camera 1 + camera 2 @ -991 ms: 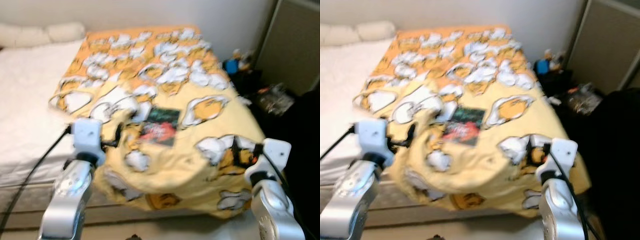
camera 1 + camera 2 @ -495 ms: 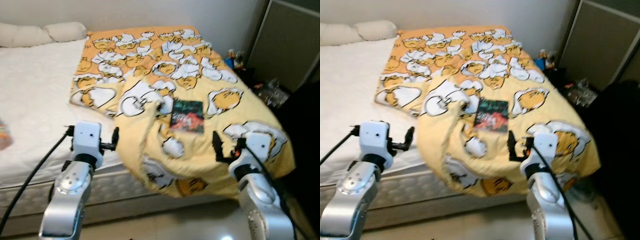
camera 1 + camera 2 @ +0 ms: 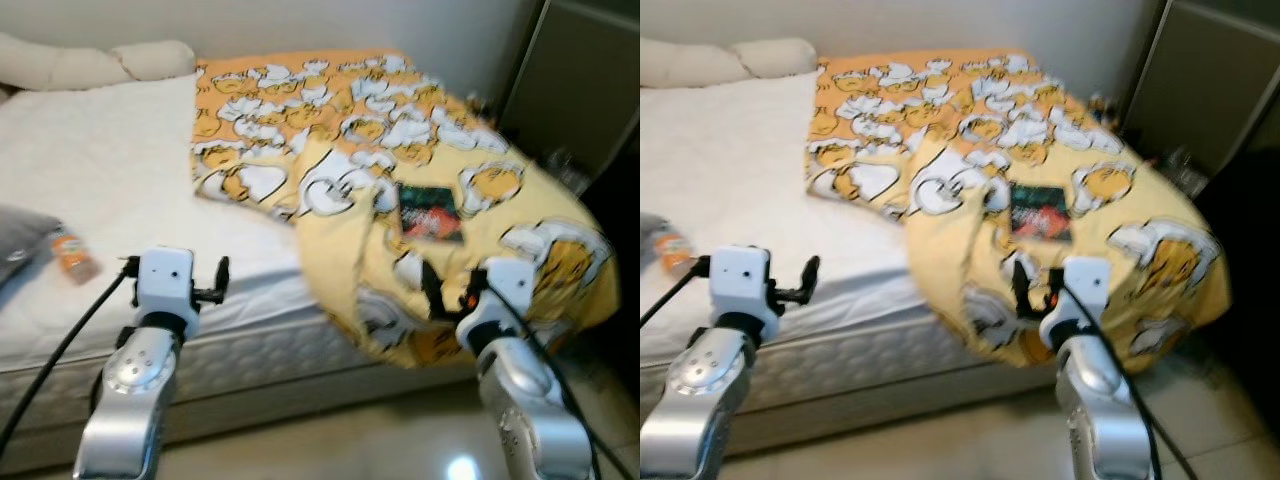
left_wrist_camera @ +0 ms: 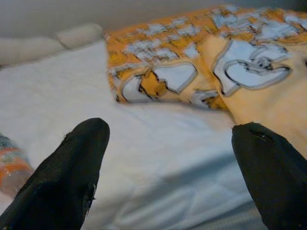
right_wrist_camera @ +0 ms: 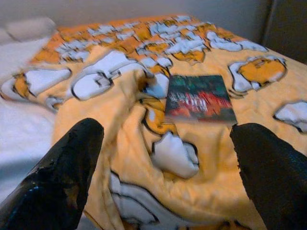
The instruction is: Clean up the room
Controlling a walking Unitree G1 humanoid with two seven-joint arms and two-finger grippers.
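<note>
A yellow blanket printed with white and orange cartoon figures covers the right half of the bed and hangs over its near edge. A dark book with a red and green cover lies flat on the blanket. My right gripper is open, held in front of the bed's edge and pointing at the book, touching nothing. My left gripper is open as well, facing the bare white mattress. A small orange bottle lies on the mattress at the left.
Part of a grey item lies beside the bottle at the left edge. Cream pillows sit at the bed's head. A dark cabinet front stands to the right of the bed. Shiny floor runs along the bed's near side.
The camera has swung left, so the bed and blanket sit further right in the picture. The orange bottle and grey item have come into view. Both grippers stay open and empty.
</note>
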